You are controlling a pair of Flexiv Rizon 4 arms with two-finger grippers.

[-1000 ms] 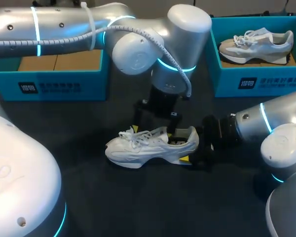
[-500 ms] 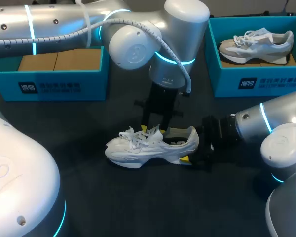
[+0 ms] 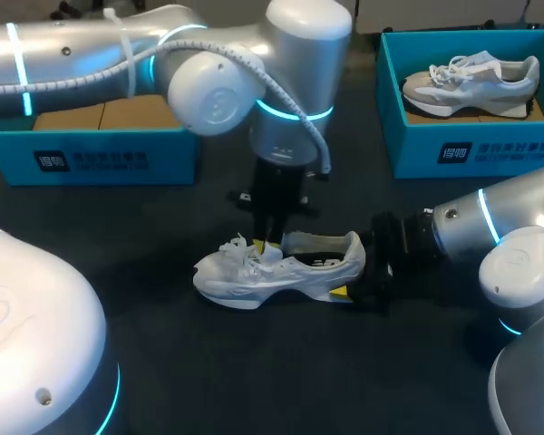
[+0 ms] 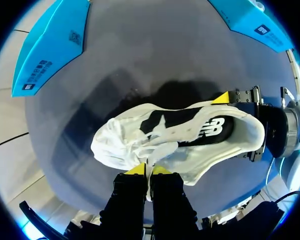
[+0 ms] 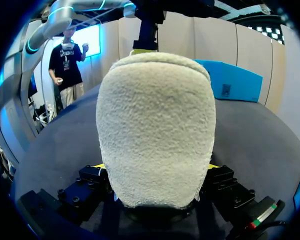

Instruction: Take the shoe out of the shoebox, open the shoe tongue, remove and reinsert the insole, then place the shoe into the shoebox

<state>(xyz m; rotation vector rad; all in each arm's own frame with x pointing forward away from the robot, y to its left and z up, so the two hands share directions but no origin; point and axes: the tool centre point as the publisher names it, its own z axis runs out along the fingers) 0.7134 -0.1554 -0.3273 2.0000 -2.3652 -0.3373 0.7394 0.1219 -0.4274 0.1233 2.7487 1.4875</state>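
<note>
**Both our grippers closed on the shoe**

Our left arm (image 3: pixel 100 50) comes in from the table's far left corner and runs level toward the middle. It bends at the wrist (image 3: pixel 295 91) to point straight down. Our left gripper (image 4: pixel 147 169) hangs upright there, its yellow tips pressed almost together and pinching a thin white strip of the shoe (image 3: pixel 281 267) by the laces. Our right arm (image 3: pixel 490 227) lies low and nearly level from the right edge. Our right gripper (image 3: pixel 361 269) has its fingers spread wide, clamping the heel from both sides.
</note>
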